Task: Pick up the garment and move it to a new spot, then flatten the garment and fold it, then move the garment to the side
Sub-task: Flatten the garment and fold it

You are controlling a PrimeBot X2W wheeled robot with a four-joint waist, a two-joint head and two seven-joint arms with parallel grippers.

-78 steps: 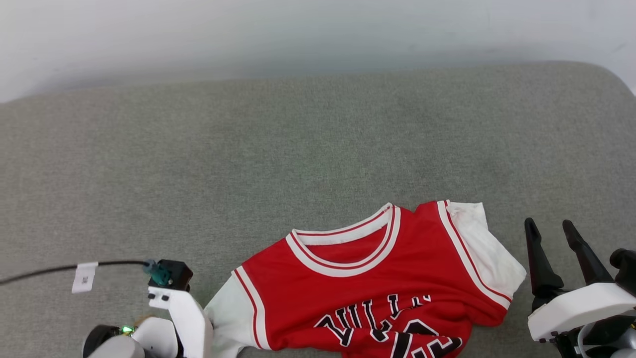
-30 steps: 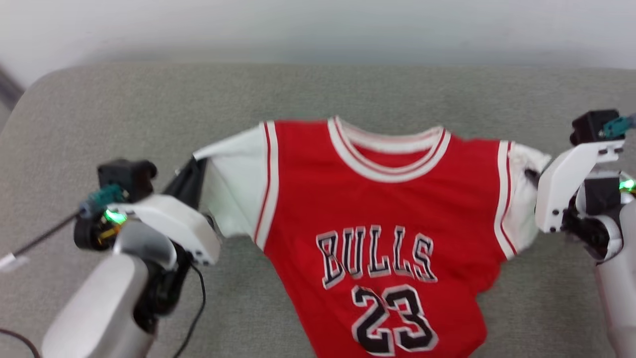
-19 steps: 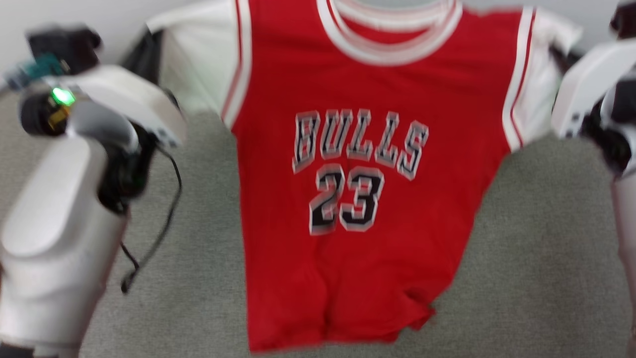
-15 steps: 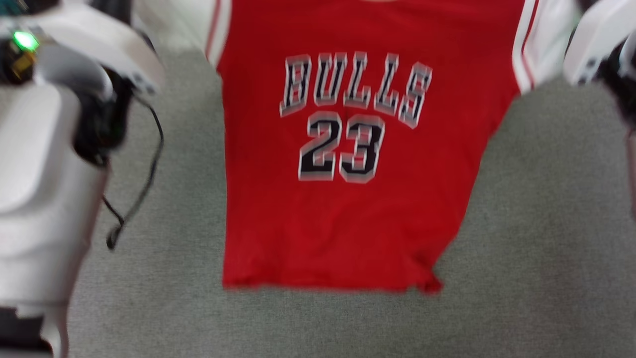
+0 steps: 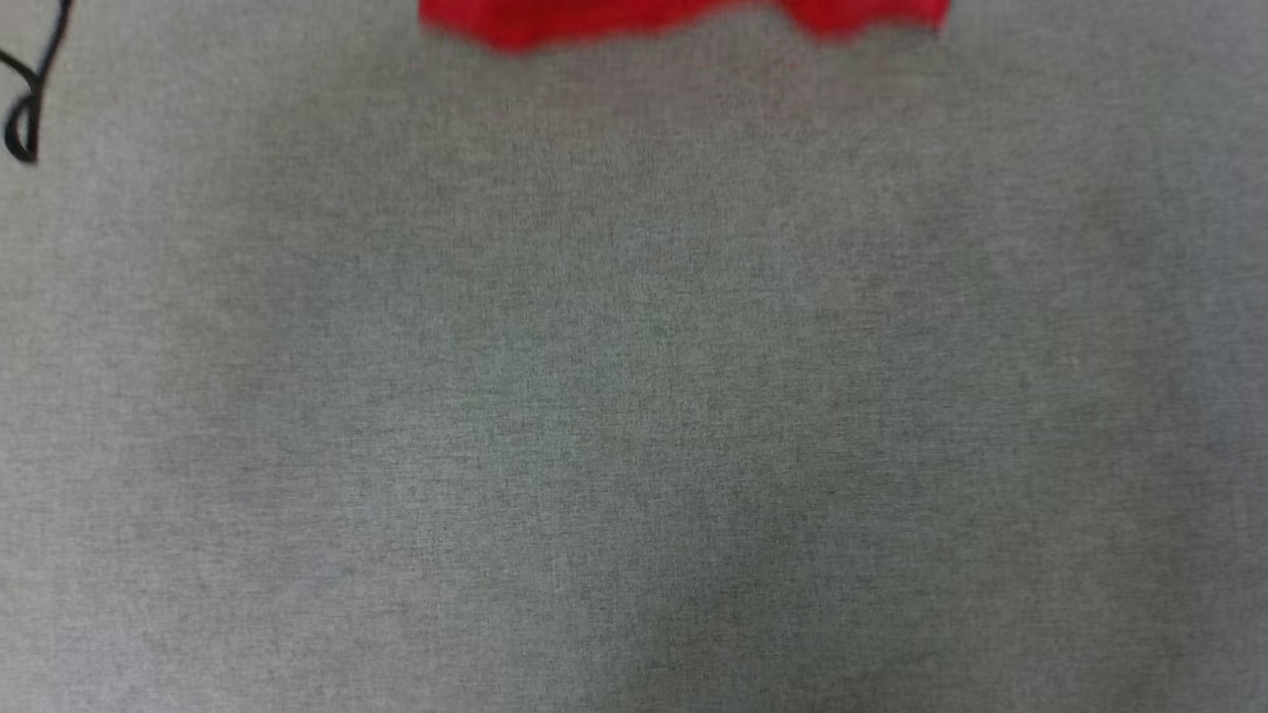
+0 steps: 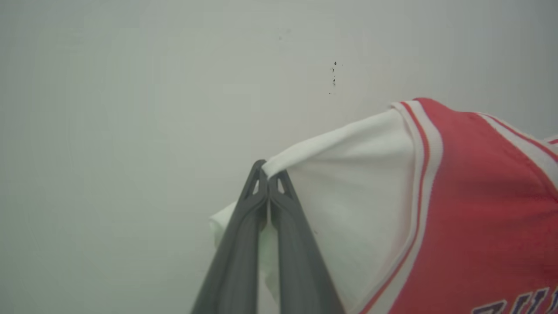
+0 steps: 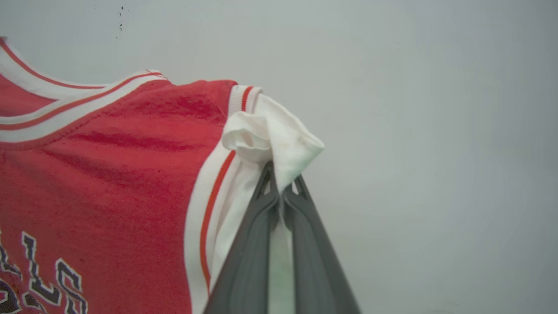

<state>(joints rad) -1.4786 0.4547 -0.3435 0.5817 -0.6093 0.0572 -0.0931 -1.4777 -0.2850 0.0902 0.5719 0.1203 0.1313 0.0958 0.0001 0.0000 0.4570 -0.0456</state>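
Garment (image 6: 479, 196), a bright red jersey shirt with white short sleeves and striped trim, hung aloft by both sleeves.
Left gripper (image 6: 267, 179) has its dark fingers pinched on one sleeve edge at mid-frame, right gripper (image 7: 281, 185) on a bunched sleeve. Each bite looks thin, so a quick swing could tug cloth free and dump the shirt crooked on the grey woven surface (image 5: 634, 396).

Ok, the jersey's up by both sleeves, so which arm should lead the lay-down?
Left, probably: the left gripper pinches the jersey by the edge of a spread sleeve, while the right gripper clamps a bunched sleeve that may land wrinkled.
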